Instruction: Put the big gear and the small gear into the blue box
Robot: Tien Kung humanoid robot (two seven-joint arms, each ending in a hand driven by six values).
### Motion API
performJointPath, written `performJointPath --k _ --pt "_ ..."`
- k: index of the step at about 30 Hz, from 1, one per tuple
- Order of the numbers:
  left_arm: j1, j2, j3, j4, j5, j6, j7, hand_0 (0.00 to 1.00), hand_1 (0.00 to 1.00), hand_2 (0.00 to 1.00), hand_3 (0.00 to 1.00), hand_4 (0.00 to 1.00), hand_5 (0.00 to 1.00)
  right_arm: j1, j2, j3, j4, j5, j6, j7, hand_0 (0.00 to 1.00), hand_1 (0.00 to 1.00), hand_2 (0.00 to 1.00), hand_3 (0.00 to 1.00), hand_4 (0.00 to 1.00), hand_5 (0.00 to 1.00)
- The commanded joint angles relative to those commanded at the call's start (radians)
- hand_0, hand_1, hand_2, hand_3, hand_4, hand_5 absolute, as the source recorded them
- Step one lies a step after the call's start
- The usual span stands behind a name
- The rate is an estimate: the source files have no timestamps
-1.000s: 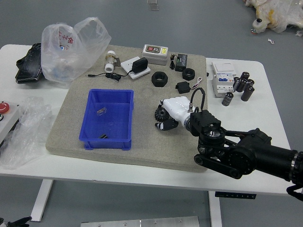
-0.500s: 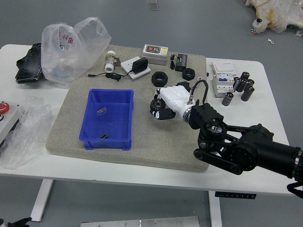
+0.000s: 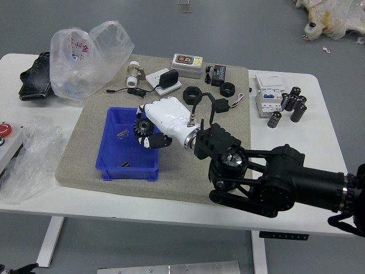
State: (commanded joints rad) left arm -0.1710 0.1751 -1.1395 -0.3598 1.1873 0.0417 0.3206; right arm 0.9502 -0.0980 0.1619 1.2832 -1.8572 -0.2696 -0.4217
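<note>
Placing step: the right hand (image 3: 169, 121), fingers closed on what looks like a black gear (image 3: 144, 127), is over the blue box (image 3: 132, 174), left of centre; next, lower and release. Left arm (image 3: 21, 269), lower-left corner.

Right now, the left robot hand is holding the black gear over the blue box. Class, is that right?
Not quite: it is the right robot hand that is holding the black gear over the blue box, as the head view shows.

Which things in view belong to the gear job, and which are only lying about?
For the job:
- gear
- right hand, holding it
- blue box
(Second gear: I cannot tell.)

Lying about:
- upright plastic bag
- black pouch
- red button
- white pipe fitting
</note>
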Motion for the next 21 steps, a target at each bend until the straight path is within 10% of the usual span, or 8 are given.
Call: performJointPath --k 14,15,21 --pt "0.001 0.001 0.013 -0.005 -0.053 0.022 -0.002 0.619 0.591 0.542 0.619 0.679 0.542 0.003 0.051 -0.044 -0.025 0.009 0.033 -0.014 0.331 0.486 0.413 0.536 0.528 0.079" --pt "0.000 0.002 0.018 -0.005 -0.063 0.025 -0.006 0.618 0.592 0.542 0.620 0.679 0.543 0.003 0.052 -0.041 -0.027 0.014 0.031 -0.012 0.334 0.489 0.433 0.998 0.422 0.186" --pt "-0.010 0.013 0.043 0.000 -0.111 0.044 -0.030 0.618 0.592 0.542 0.620 0.679 0.543 0.001 0.055 -0.031 -0.040 0.030 0.046 -0.021 0.334 0.489 0.433 0.998 0.422 0.186"
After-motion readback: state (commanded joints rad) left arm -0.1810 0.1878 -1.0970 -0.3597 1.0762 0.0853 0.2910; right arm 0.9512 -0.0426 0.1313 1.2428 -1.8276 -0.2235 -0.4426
